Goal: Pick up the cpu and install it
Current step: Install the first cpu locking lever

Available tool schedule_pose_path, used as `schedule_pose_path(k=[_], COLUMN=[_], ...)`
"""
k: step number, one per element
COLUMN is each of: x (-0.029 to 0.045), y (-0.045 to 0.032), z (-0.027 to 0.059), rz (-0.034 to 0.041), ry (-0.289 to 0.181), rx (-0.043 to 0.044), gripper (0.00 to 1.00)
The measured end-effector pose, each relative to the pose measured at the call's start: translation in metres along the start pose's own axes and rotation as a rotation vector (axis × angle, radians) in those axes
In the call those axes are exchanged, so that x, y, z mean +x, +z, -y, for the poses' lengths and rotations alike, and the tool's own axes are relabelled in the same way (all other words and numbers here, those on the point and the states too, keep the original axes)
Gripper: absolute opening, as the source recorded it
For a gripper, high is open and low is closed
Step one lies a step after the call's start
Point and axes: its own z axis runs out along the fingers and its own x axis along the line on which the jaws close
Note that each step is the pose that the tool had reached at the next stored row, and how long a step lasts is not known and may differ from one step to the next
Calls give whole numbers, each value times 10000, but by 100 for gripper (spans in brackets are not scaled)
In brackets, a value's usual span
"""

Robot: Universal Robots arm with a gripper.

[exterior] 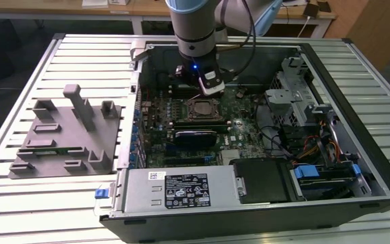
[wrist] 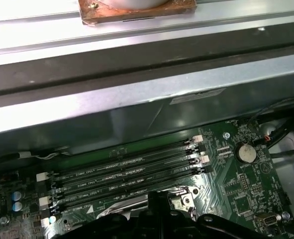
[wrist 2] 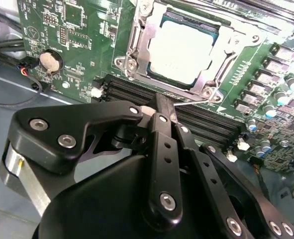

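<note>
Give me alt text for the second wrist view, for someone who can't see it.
The silver-topped cpu sits in the socket on a green board, with the socket's metal frame around it. In the foreground the black gripper is shut and holds nothing, its tip in front of the black memory slots beside the socket.

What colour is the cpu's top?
The cpu has a silver-white metal top; it shows best in the second wrist view.

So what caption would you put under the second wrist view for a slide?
End effector hovers above the motherboard, with the cpu lying in its socket just ahead.
</note>
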Motion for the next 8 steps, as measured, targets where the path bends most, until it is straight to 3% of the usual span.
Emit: schedule_pose_path(k=[8], x=[14], y=[45], z=[-53], rz=[66], ry=[-36], rx=[223], gripper=[11])
